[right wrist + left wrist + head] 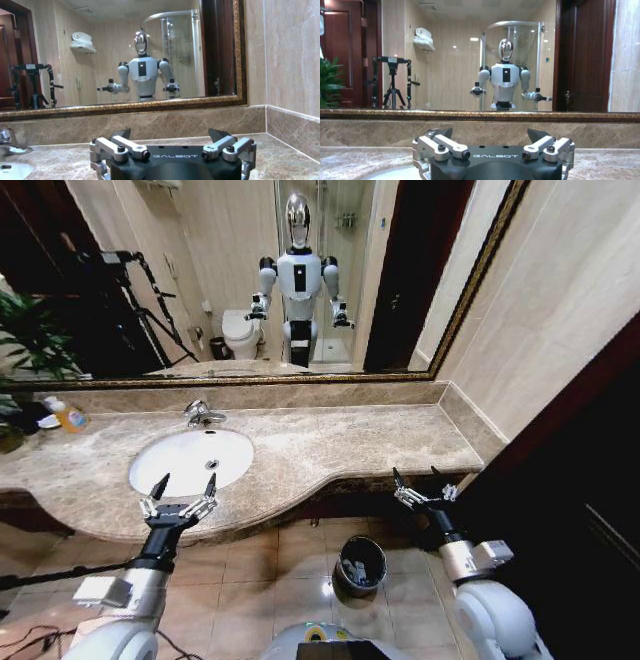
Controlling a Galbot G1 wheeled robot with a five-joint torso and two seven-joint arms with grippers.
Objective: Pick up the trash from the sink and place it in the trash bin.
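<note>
- At the far left of the marble surface stands a clear bottle of orange liquid, close under the mirror, with green plant leaves above it.
- The white oval sink sits in the left half of the surface, its chrome faucet at the back rim. From the head view the bowl looks bare white apart from the drain; I cannot make out any trash lying in it.
- The left tool hovers at the front edge of the sink, its two dark-tipped fingers spread apart and holding nothing. The left wrist view shows the left tool with the same gap, pointing toward the mirror.
- On the tiled floor, below the surface and between the two arms, stands the small round black trash bin, with some pale scraps visible inside it.
- The right tool hangs just off the front edge of the surface at the right, well away from the sink, fingers apart and empty. Its own wrist view shows the right tool over the surface, with the faucet off to one side.
</note>
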